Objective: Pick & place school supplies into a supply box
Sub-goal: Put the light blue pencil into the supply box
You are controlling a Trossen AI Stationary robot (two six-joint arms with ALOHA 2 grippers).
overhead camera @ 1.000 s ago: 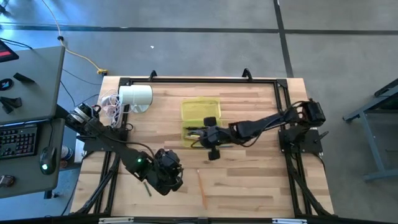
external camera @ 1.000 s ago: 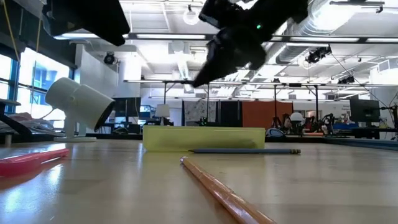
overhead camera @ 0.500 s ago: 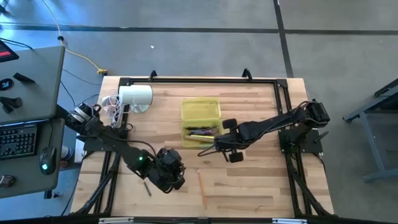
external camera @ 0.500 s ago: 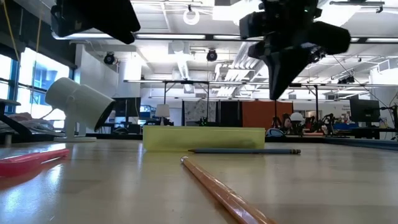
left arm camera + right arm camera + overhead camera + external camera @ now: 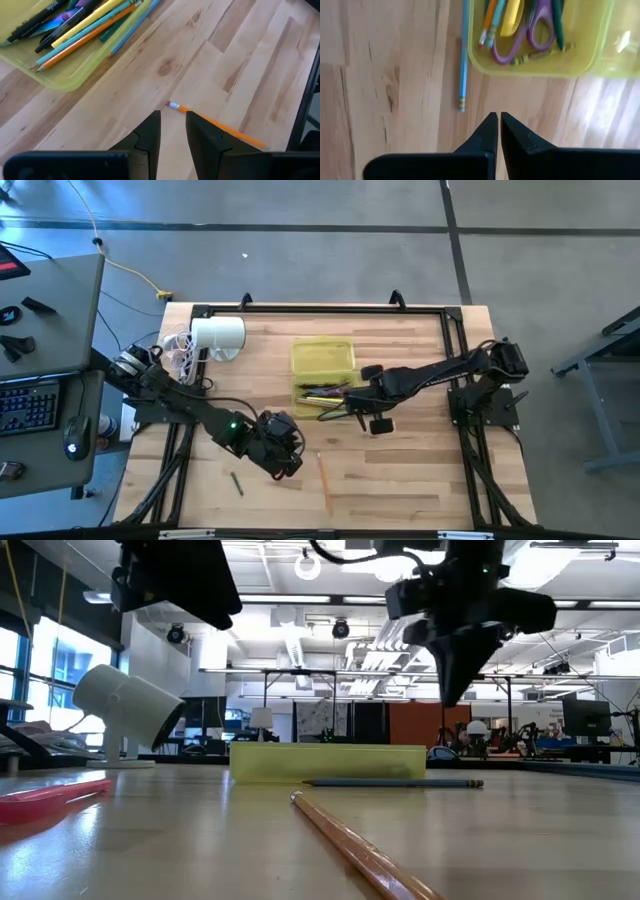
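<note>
The right end effector (image 5: 498,120) hangs above the counter (image 5: 400,470) with its fingers together, holding nothing, just off the supply box (image 5: 323,375) at its 4 o'clock. The left end effector (image 5: 172,122) has its fingers apart with a narrow gap, empty, above the eraser end of an orange pencil (image 5: 217,126). The right wrist view alone shows purple scissors (image 5: 532,37) inside the box and a light blue pencil (image 5: 464,60) lying outside, just beside its wall. The high view adds a dark pencil (image 5: 237,482) at the box's 7 o'clock, and a white cylinder (image 5: 217,335) at its 10 o'clock.
</note>
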